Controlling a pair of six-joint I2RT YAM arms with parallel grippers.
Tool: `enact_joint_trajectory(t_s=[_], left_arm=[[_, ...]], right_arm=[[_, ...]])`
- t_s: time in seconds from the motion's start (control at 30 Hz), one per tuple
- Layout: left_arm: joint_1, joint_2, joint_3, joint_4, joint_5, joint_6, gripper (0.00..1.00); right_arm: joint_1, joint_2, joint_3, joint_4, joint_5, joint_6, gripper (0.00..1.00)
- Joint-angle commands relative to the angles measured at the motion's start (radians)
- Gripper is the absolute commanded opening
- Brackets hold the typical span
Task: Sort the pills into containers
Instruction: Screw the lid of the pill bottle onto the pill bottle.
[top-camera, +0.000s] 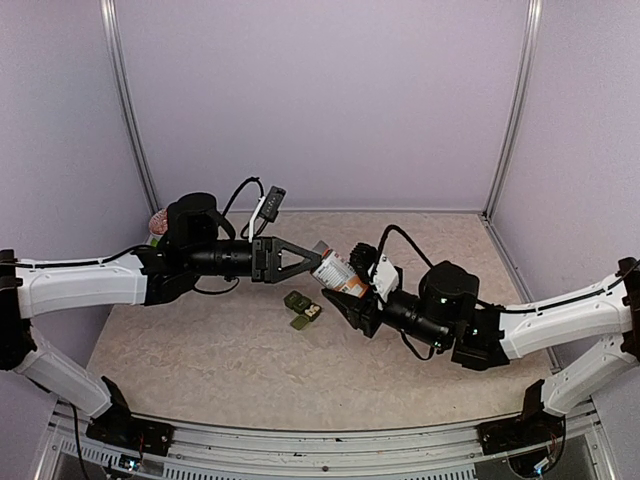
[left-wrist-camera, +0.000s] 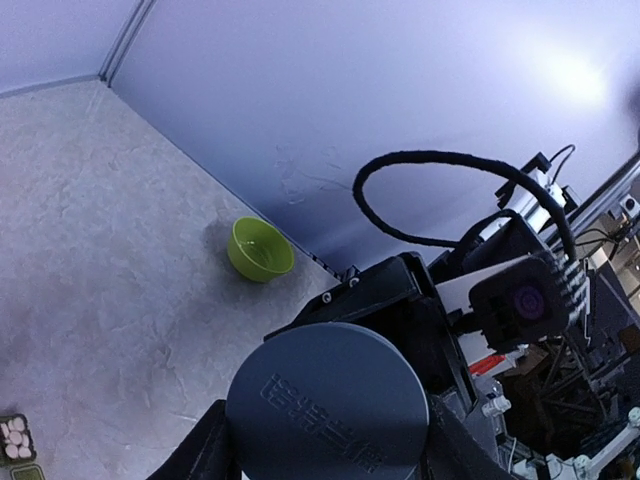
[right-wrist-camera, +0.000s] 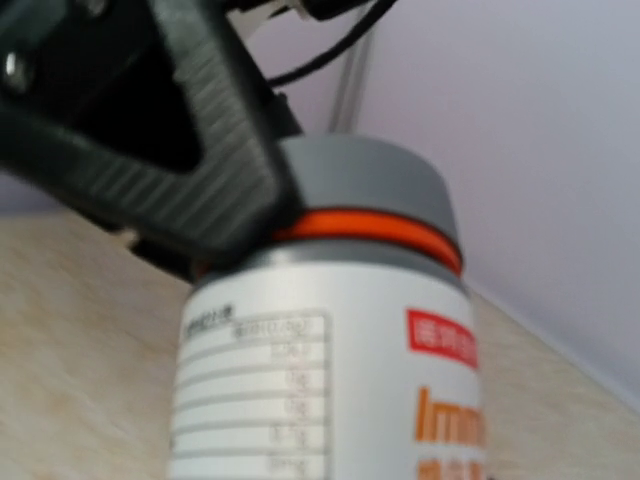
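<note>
**Containers** (top-camera: 303, 310): small dark green strip of joined square compartments. It lies flat on the table (top-camera: 200, 340) near the middle, just below the two grippers and apart from both. A pale mark shows on one lid. The left wrist view catches only one end of the strip, at the lower left corner. One compartment there shows white pills (left-wrist-camera: 13, 436), though whether its lid is raised cannot be told.

**Bottle** (top-camera: 338, 272): white body, orange ring at the neck, grey cap (right-wrist-camera: 370, 175). It is held in the air, tilted, between the arms.
- Left gripper (top-camera: 313, 261): fingers clamped on the cap.
- Right gripper (top-camera: 347, 294): closed around the lower body.

**Writing**
- The label has a red box with pale characters, too blurred to read.
- Below it are orange letters beginning "Imm", cut off by the bottle's curve.
- A printed table of small grey text is illegible.
- The cap top is embossed with characters, possibly Chinese, that cannot be made out.

**Surroundings**
- A lime-green bowl (left-wrist-camera: 260, 249) stands near the foot of the right wall, well apart from the strip.
- Mottled beige tabletop lies open to the left, right and near side of the strip.
- Lavender walls (top-camera: 320, 100) close off the back and both sides
</note>
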Motion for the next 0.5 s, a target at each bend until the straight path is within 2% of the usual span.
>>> enact_joint_trajectory(t_s=[0.0,0.23,0.47], left_arm=[[-0.060,-0.027,-0.017,0.084,0.129,0.144,0.43],[-0.060,-0.056,-0.005,-0.032,0.199,0.312,0.43],[-0.074,-0.104,-0.013,-0.059,0.245,0.402,0.43]], right_arm=[[0.003,-0.042,0.011,0.043,-0.187,0.209,0.09],[-0.023,-0.132,-0.011,-0.039,-0.333,0.340,0.09],[-0.094,-0.168,-0.043,0.006,-0.579,0.539,0.09]])
